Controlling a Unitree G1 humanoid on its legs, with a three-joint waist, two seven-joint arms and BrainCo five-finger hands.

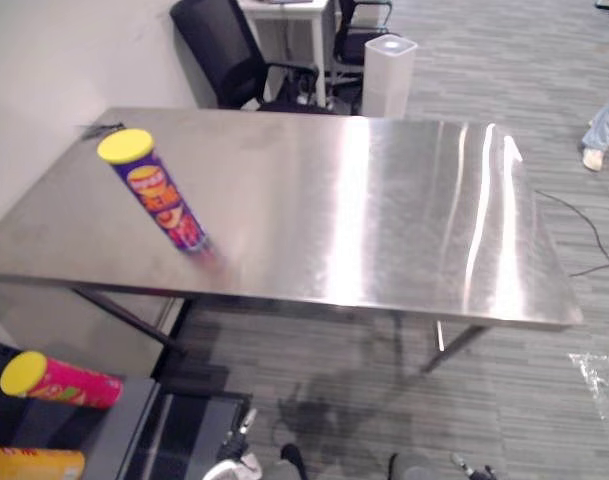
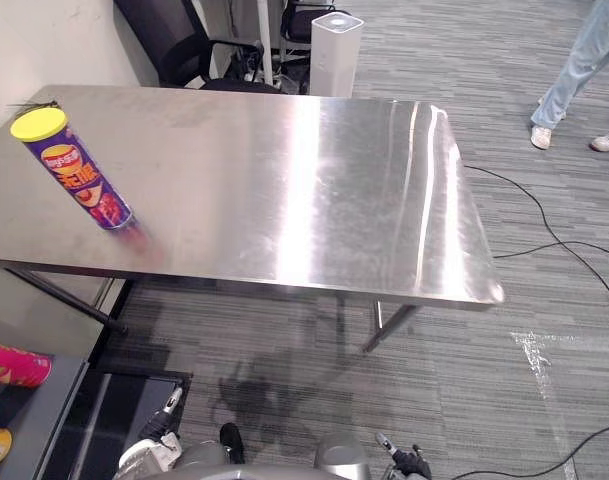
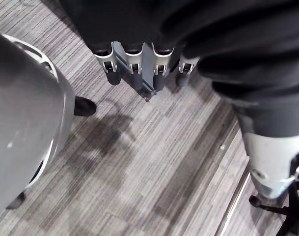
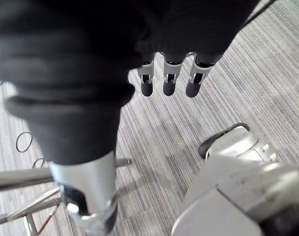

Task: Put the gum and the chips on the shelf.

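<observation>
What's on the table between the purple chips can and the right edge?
Nothing; the left eye view shows bare steel table from the purple chips can to that edge.

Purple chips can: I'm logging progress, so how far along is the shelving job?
Looks done: a pink can lies on the low shelf. In hand: nothing; left hand and right hand hang open. Left: the purple can stands on the table.

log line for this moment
purple chips can with yellow lid: on steel table | left hand: open, empty | right hand: open, empty
</observation>
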